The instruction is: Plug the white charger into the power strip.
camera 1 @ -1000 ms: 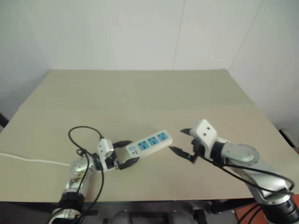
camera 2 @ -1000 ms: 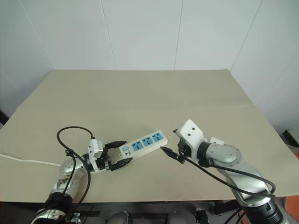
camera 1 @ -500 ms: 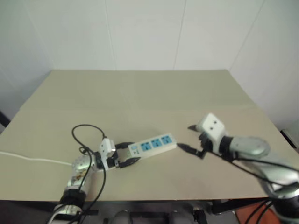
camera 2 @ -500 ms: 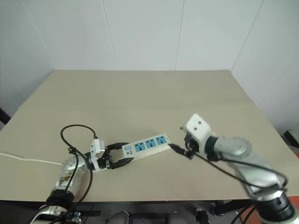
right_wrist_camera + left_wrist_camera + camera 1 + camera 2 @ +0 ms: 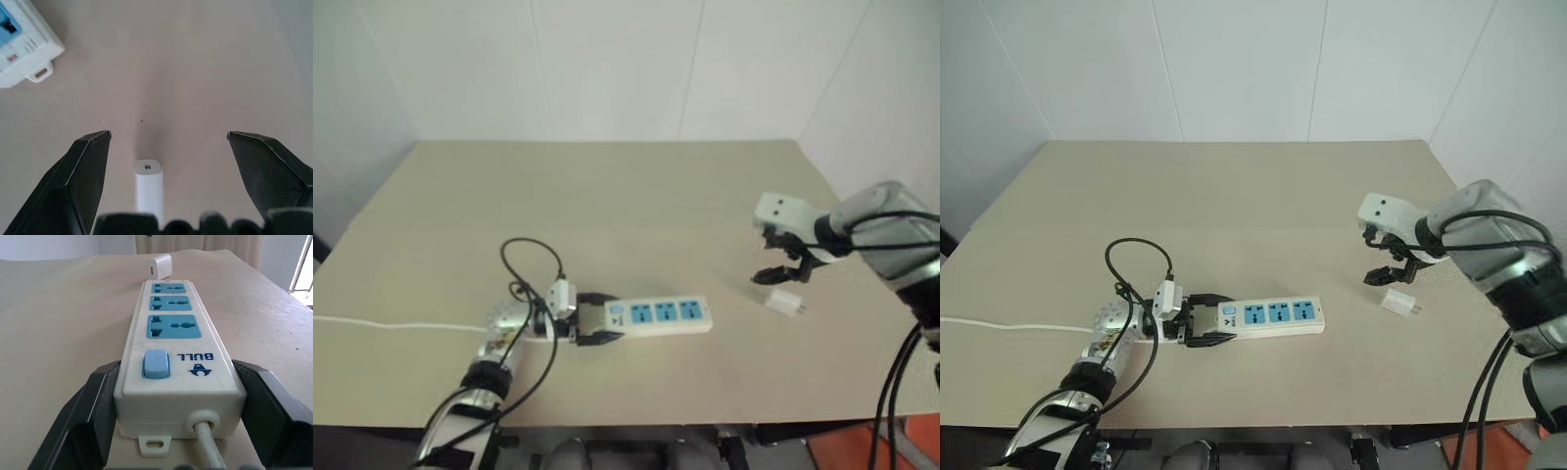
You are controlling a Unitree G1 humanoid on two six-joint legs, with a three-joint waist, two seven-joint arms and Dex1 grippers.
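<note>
The power strip (image 5: 1273, 315), a white bar with three blue sockets, lies on the table parallel to its front edge. My left gripper (image 5: 1206, 323) is shut on the strip's cord end, one black finger (image 5: 90, 416) pressed to each side. The white charger (image 5: 1398, 304) lies on its side on the table, to the right of the strip's far end and apart from it. My right gripper (image 5: 1388, 269) hovers well above and behind the charger, pointing down, open and holding nothing. In the right wrist view the charger (image 5: 149, 188) sits between the spread fingers (image 5: 83, 171).
The strip's thin white cord (image 5: 999, 326) runs off the table's left edge. A black cable (image 5: 1136, 259) loops above my left wrist. The beige table (image 5: 1234, 196) stretches back to a white wall; its right edge is near the charger.
My left gripper closed on the strip and swung it from slanted to parallel with the front edge, a bit rightward. My right gripper moved right and back, uncovering the charger.
</note>
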